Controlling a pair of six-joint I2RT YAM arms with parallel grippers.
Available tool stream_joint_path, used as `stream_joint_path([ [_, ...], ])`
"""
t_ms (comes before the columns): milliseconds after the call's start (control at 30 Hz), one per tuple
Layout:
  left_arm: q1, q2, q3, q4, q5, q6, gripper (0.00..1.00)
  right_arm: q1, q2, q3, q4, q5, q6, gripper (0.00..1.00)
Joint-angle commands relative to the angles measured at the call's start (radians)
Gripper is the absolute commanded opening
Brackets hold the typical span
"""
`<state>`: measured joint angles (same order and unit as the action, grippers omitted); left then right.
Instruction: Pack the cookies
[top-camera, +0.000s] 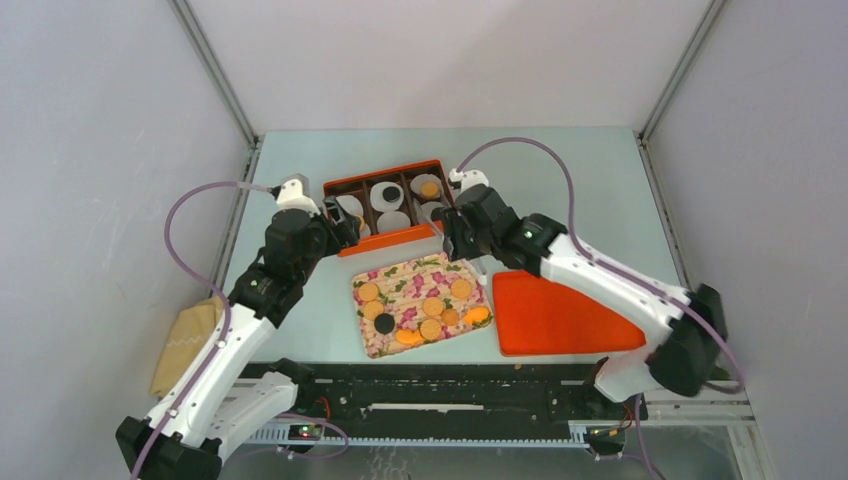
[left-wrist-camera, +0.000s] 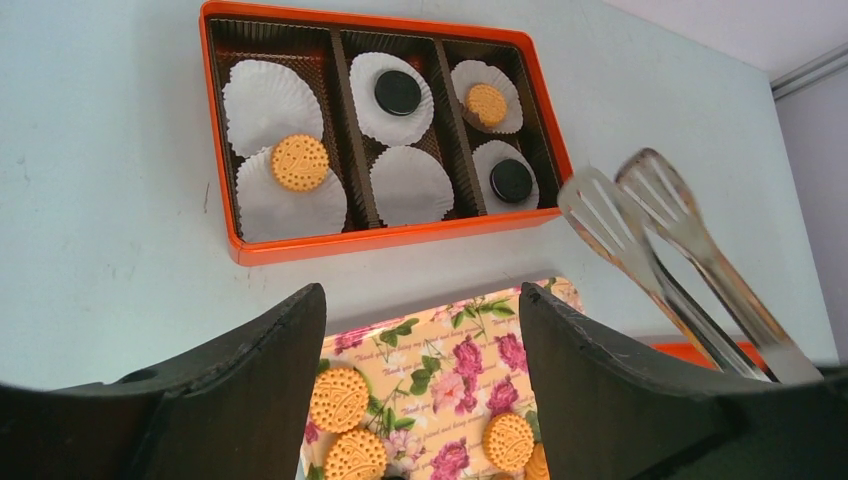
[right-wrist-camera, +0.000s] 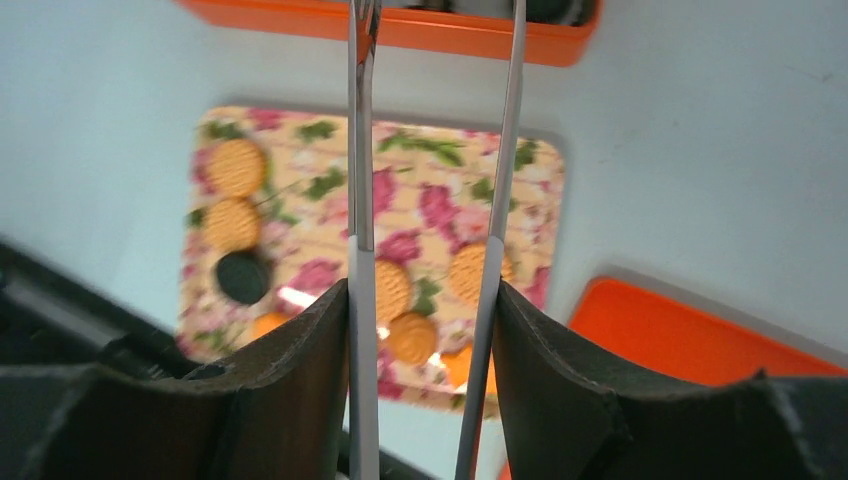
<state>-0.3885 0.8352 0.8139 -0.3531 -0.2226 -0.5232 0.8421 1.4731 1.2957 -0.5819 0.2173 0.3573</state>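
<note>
Several cookies (top-camera: 433, 306), mostly golden and one dark, lie on the floral tray (top-camera: 395, 275). In the orange box (left-wrist-camera: 232, 150), two golden cookies (left-wrist-camera: 300, 162) and two dark ones (left-wrist-camera: 398, 92) rest on white paper liners. My left gripper (left-wrist-camera: 420, 292) hangs open and empty at the left end of the box. My right gripper (right-wrist-camera: 422, 285) is shut on metal tongs (right-wrist-camera: 360, 150), whose blades (left-wrist-camera: 640, 215) stand slightly apart with nothing between them, between tray and box.
An orange lid (top-camera: 555, 315) lies flat to the right of the tray. A tan cloth (top-camera: 185, 345) sits at the table's left edge. Two liners (left-wrist-camera: 410, 185) in the box hold nothing. Grey walls close in the table.
</note>
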Motion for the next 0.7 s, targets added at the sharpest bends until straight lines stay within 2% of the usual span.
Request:
stream_joint_path([
  [0, -0.001, -0.024, 0.029, 0.037, 0.027, 0.002, 0.76, 0.123, -0.172, -0.034, -0.087, 0.066, 0.069, 0.57],
  [367, -0.003, -0.033, 0.005, 0.053, 0.105, -0.038, 0.75, 0.381, -0.32, -0.321, -0.23, 0.134, 0.38, 0.56],
  [667, -0.006, -0.066, -0.008, 0.055, 0.12, -0.049, 0.75, 0.466, -0.309, -0.369, -0.281, 0.191, 0.481, 0.56],
])
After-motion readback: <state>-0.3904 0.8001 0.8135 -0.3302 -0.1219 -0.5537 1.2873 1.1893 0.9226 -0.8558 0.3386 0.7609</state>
